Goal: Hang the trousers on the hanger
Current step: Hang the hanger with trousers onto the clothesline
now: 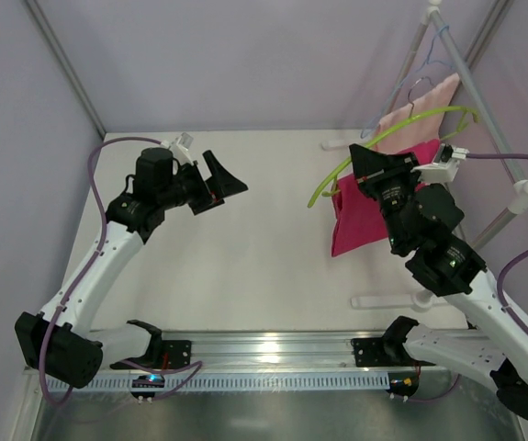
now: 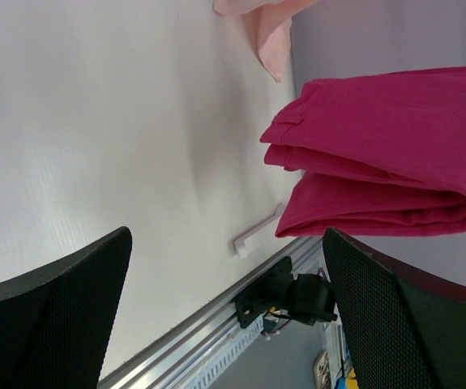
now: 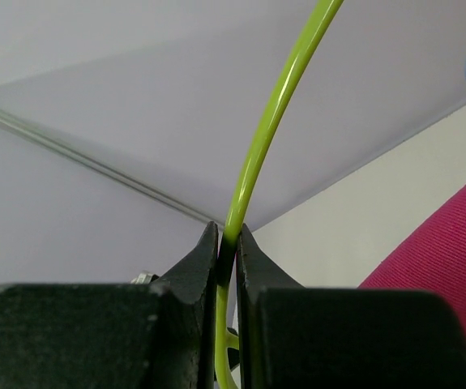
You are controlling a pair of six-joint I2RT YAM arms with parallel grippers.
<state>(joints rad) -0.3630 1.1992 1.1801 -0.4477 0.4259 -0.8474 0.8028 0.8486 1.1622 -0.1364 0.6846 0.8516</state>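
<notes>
The magenta trousers [image 1: 359,219] hang folded over the lime-green hanger [image 1: 401,129], above the table's right side. My right gripper [image 1: 357,163] is shut on the hanger's upper arm, above the cloth. In the right wrist view the green hanger [image 3: 275,121] runs up from between the closed fingertips of that gripper [image 3: 227,243], and the trousers [image 3: 451,251] fill the lower right corner. My left gripper [image 1: 225,186] is open and holds nothing, over the middle left of the table and well apart from the trousers [image 2: 386,162]. Its wide-set fingers [image 2: 46,324] frame the left wrist view.
A pale pink towel [image 1: 421,103] and a light-blue wire hanger [image 1: 401,92] hang on the white drying rack [image 1: 484,92] at the back right. The rack's white foot [image 1: 387,299] lies on the table near the aluminium front rail [image 1: 264,349]. Grey walls enclose the table.
</notes>
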